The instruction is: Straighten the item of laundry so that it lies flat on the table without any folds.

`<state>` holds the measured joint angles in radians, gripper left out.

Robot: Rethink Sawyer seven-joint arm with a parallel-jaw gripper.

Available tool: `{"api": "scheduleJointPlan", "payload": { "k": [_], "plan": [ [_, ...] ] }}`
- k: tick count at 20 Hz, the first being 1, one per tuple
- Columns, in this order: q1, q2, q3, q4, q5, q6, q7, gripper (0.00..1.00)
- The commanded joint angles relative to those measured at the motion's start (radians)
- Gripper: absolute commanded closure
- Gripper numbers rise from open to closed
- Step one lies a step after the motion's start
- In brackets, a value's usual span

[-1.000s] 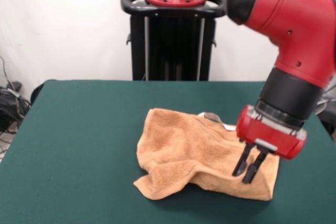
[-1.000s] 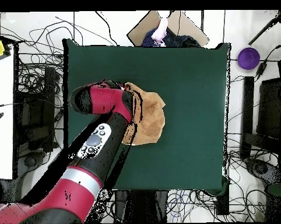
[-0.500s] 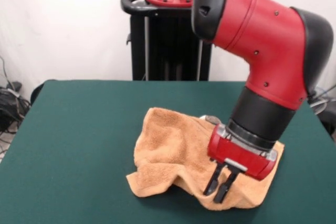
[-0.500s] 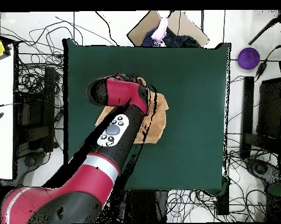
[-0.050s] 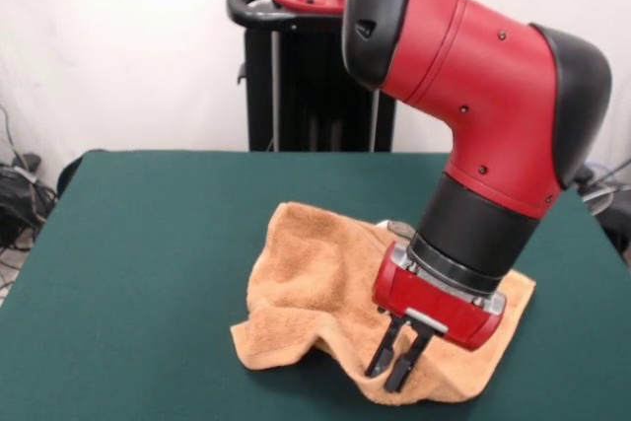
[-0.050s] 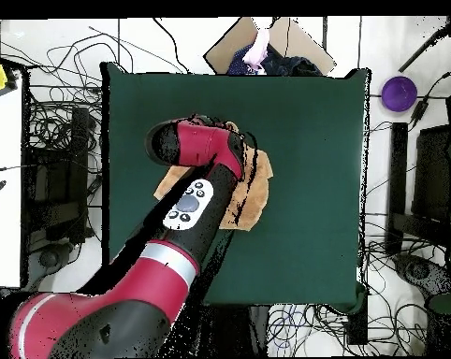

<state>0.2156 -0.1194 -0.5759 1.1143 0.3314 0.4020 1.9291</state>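
Note gripper (image 5: pixel 394 364): jaws nearly together, apparently pinching near edge of terry towel (image 5: pixel 315 283), presumably to drag fold out. Towel bunched behind jaws, mid green table (image 5: pixel 138 244).

Purple round thing (image 6: pixel 399 93), tangled cables (image 6: pixel 56 140), cardboard box (image 6: pixel 267 42)

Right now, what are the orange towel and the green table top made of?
The towel looks like soft terry cloth: fuzzy, looped surface, floppy folds. The table top seems covered in matte felt-like fabric: flat green, no shine. Neither is certain from looks alone.
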Motion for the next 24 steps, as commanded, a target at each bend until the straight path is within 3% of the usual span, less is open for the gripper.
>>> {"api": "scheduleJointPlan", "payload": {
  "k": [1, 10, 23, 24],
  "plan": [
    [-0.030, 0.028, 0.002, -0.080, -0.021, 0.144, 0.132, 1.00],
    [-0.033, 0.044, -0.040, -0.130, -0.027, 0.185, 0.139, 1.00],
    [-0.020, 0.050, -0.058, -0.122, -0.017, 0.163, 0.161, 1.00],
    [-0.017, 0.044, -0.050, -0.104, -0.007, 0.165, 0.174, 0.00]
  ]
}}
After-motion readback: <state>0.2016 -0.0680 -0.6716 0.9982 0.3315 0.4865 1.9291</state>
